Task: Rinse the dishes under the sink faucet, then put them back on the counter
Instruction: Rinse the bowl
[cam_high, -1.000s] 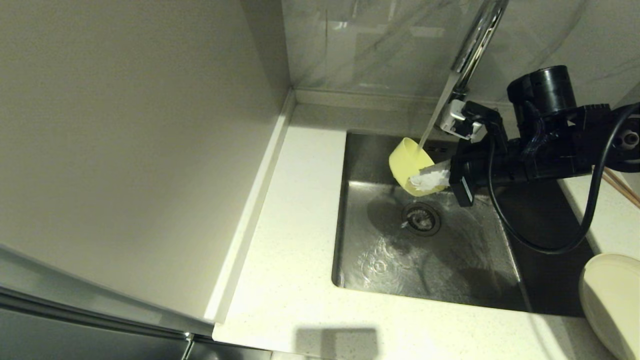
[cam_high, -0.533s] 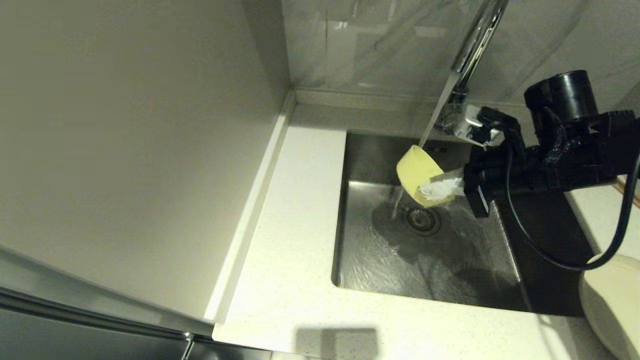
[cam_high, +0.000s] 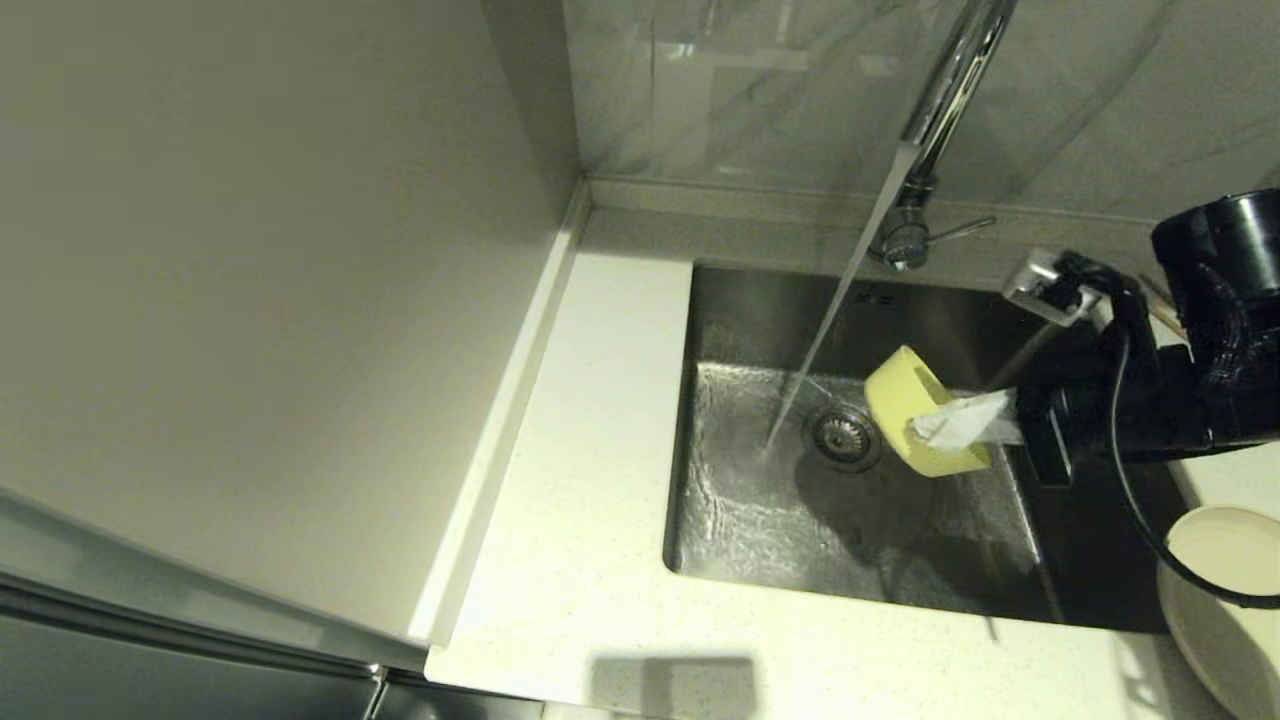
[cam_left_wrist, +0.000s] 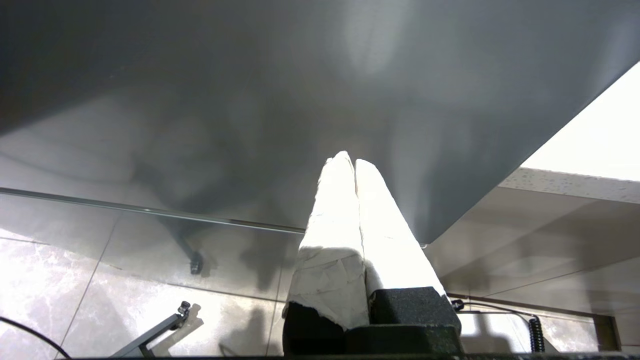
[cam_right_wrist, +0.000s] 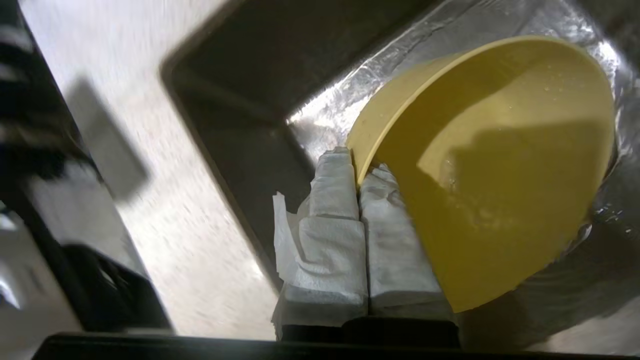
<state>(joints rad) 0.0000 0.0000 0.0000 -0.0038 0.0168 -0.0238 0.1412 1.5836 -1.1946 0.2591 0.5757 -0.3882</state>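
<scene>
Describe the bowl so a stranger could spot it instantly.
Start at the square stainless steel sink set in the white speckled counter. Above its floor, just right of the round drain strainer, the right claw pinches the rim of a small pale-yellow round bowl. It hangs tilted, unlike the larger cream-white plate resting flat.

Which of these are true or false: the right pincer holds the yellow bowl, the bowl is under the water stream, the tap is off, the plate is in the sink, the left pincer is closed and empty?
1. The right pincer holds the yellow bowl by its rim. True.
2. The bowl is under the water stream. False: it is beside the stream, over the sink.
3. The faucet is off. False: water is running.
4. The plate is in the sink. False: it sits on the counter.
5. The left pincer is shut and empty. True.
</scene>
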